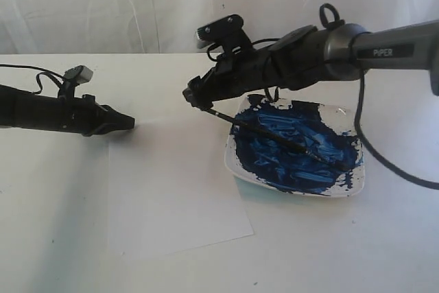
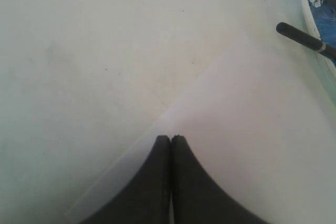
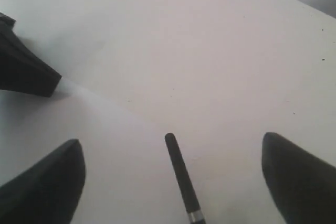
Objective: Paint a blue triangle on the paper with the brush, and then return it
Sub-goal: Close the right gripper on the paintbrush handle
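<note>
The brush (image 1: 274,135) lies with its tip in the blue-smeared white dish (image 1: 234,169), and its black handle juts out over the rim toward the paper (image 1: 178,197). My right gripper (image 1: 197,97) hovers over the handle's end. Its jaws are wide open, and the brush (image 3: 181,182) lies between them untouched. The right gripper (image 3: 170,141) shows both fingertips far apart. The paper looks plain white, and no blue triangle is in view. My left gripper (image 1: 130,123) is shut and empty, resting at the paper's far left corner. The wrist view shows the left gripper (image 2: 170,137) with its tips pressed together on the paper (image 2: 252,129).
The dish (image 2: 308,11) sits just right of the paper, overlapping its edge. White tabletop surrounds both, with a white curtain behind. A black cable (image 1: 384,162) hangs from the right arm beside the dish. The left gripper's tip (image 3: 31,72) shows in the right wrist view.
</note>
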Available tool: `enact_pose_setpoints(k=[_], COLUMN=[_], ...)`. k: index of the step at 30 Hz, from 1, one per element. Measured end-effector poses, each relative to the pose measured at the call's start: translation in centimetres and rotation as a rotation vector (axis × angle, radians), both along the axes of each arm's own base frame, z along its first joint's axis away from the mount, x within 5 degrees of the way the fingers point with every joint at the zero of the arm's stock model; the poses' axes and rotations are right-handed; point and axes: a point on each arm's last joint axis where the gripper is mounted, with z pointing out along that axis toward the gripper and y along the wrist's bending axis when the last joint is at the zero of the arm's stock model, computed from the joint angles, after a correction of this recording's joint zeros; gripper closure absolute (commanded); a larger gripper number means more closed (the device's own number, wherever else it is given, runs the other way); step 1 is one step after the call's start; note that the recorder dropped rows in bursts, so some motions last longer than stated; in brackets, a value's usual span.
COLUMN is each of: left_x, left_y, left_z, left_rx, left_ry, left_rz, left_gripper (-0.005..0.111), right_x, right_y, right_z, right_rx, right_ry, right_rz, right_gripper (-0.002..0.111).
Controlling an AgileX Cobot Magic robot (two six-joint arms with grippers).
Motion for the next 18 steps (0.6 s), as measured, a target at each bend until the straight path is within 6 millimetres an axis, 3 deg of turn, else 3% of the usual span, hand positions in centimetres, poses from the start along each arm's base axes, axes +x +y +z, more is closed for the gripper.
enact_pose_setpoints(k=[9, 14, 18], left_x=[0.0, 0.0, 0.0], left_y=[0.0, 0.0, 0.0], left_z=[0.0, 0.0, 0.0], left_rx=[0.000, -0.001, -0.001], left_ry=[0.000, 0.000, 0.000], left_rz=[0.000, -0.001, -0.001], left_gripper=[0.107, 0.107, 0.107], right_x=[0.3, 0.8, 1.1], right_y=[2.1, 2.2, 1.9], right_z=[-2.4, -4.2, -4.2], right_rx=[-0.041, -0.076, -0.108], right_ry=[-0.026, -0.023, -0.067], right_rz=[-0.016, -0.018, -0.044], right_gripper=[0.034, 0.034, 0.034])
